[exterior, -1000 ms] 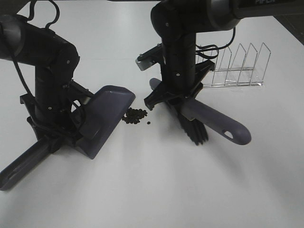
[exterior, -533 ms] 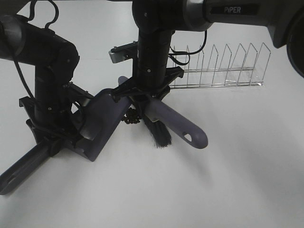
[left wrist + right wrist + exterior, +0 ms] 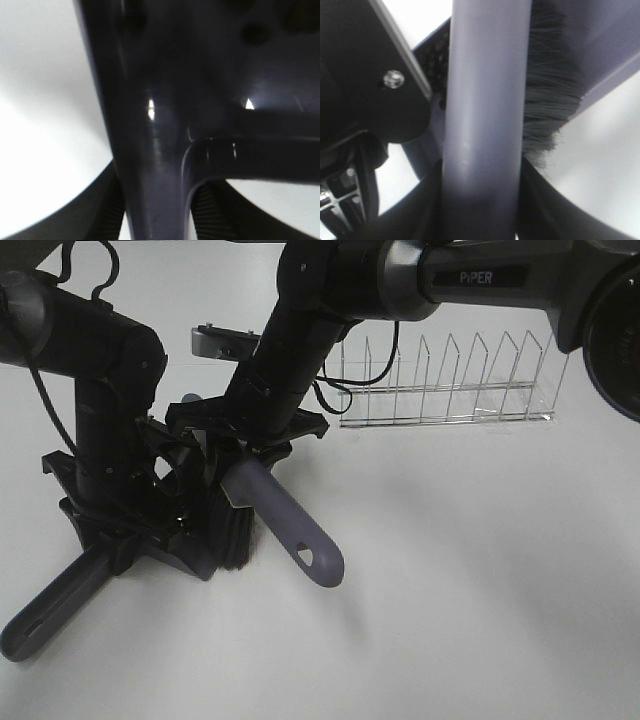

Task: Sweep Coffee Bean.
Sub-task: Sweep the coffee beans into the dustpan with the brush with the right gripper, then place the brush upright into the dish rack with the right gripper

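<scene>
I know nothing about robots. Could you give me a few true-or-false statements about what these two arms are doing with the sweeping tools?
1. The right claw grips the brush by its handle. True.
2. The left claw holds the dustpan. True.
3. The bristles hang in the air, far from the dustpan. False: they are down at the dustpan's mouth.
4. The wire rack is full of plates. False: its slots hold nothing.
5. The brush handle has a hole near its free end. True.
</scene>
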### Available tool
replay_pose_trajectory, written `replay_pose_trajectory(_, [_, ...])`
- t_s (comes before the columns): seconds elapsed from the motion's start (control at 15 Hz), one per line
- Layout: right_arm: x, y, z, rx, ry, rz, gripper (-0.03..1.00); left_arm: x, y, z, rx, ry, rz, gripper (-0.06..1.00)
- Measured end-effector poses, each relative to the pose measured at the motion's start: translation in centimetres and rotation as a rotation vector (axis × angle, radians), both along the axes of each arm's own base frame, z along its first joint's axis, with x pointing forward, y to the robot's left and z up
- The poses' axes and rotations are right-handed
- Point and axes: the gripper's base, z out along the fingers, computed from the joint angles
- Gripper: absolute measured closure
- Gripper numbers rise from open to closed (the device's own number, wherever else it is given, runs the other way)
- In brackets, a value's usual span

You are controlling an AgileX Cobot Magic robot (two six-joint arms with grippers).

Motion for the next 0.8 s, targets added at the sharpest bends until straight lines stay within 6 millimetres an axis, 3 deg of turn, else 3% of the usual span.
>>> replay_pose_trajectory(0.13, [0.2,0.3,0.3,0.02,-0.009,0.014,0.66,0.0,0.0,0.0,-0.003,0.0,0.003,0.59])
replay_pose_trajectory(0.33, [0.9,0.5,2.2,0.024,-0.05,0.048,0.66,0.0,0.1,0.0,-0.006,0.002,0.009,0.59])
replay_pose_trajectory(0.6, [2.4,-0.4,7.5,-0.079,-0.179,0.128,0.66,0.1,-0.1,0.2,-0.02,-0.012,0.021,0.59])
replay_pose_trajectory(0.8, [4.7,-3.0,12.1,-0.068,-0.313,0.038,0.66,0.3,-0.5,0.5,-0.067,-0.047,0.051,0.59])
